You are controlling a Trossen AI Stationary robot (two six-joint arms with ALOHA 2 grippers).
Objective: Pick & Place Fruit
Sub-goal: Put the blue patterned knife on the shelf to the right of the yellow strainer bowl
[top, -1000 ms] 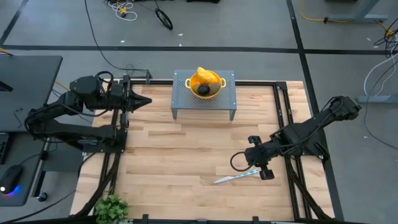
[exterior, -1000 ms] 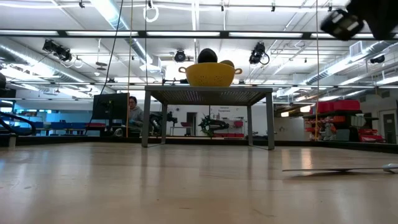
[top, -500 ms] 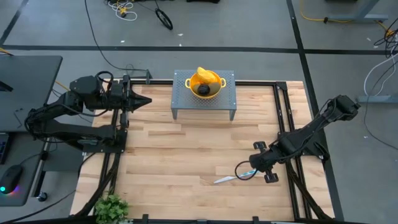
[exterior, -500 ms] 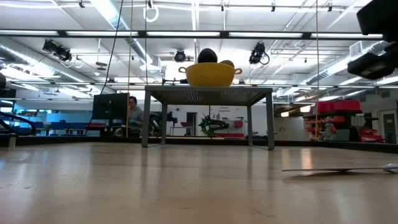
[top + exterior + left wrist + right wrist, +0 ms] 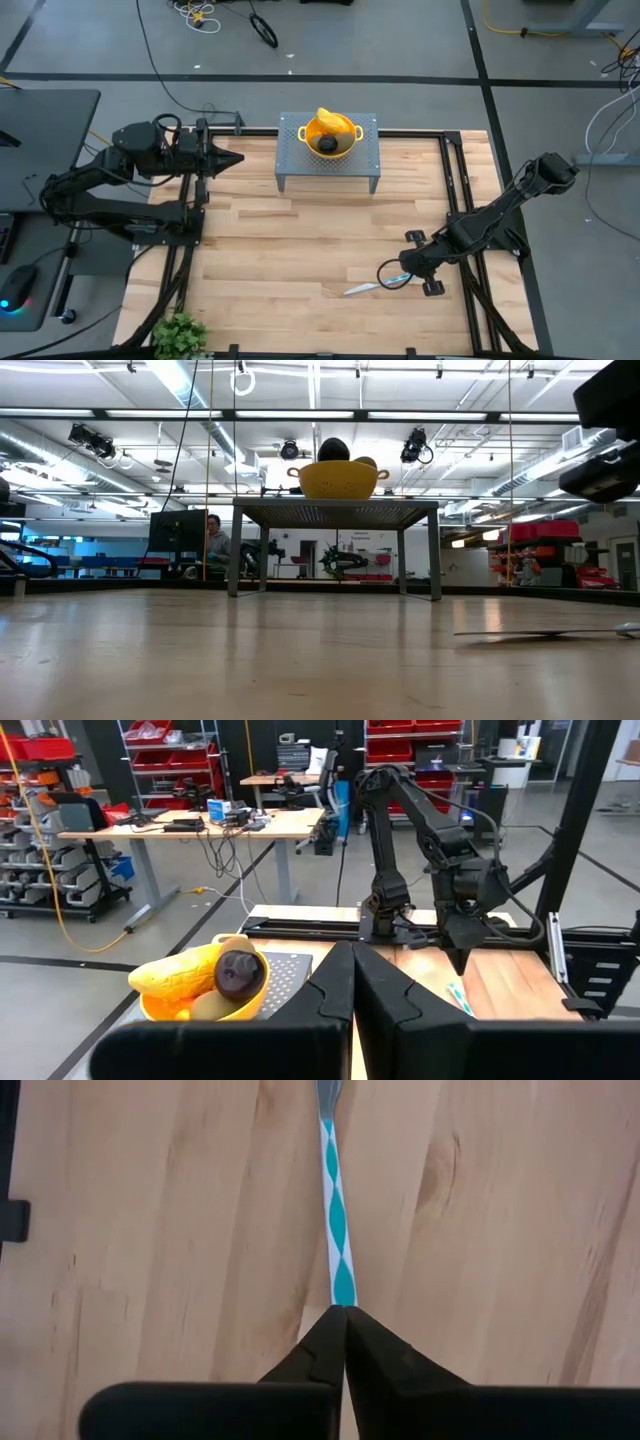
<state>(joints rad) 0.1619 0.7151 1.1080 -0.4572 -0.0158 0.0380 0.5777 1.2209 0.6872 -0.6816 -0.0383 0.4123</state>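
Since the earlier frame the right arm has drawn back toward 4 o'clock on the surface and dropped lower; the left arm, the bowl and the knife are unchanged.

Right tool (image 5: pixel 400 281): fingers pressed together, nothing gripped. In the right wrist view the closed tips (image 5: pixel 343 1318) are lined up directly over the end of the knife handle (image 5: pixel 337 1230), patterned teal and white. Contact between tips and handle cannot be confirmed. The alignment is judged deliberate, as an approach to the knife (image 5: pixel 372 287), which lies flat near 5 o'clock with its blade pointing toward 7 o'clock.

Left tool (image 5: pixel 236 160): shut, empty, parked at the 10 o'clock corner, pointing toward the stand. It is judged to be waiting.

Fruit (image 5: pixel 324 131): already gathered in the yellow bowl (image 5: pixel 349 128), which sits on a small grey perforated stand (image 5: pixel 366 160) at 12 o'clock. A yellow-orange oblong piece (image 5: pixel 180 973) and a dark round one (image 5: pixel 238 973) are seen clearly in the left wrist view; the smaller pieces cannot be made out. No fruit is seen loose on the surface, so placement is judged largely done.

Surface (image 5: pixel 290 250): pale wood planks, framed by dark rails. A small green plant (image 5: pixel 180 333) stands at the 7 o'clock corner.

Room: grey floor with cables, workbenches, red storage racks, ceiling strip lights; a person (image 5: pixel 214 540) is seated at a far monitor.
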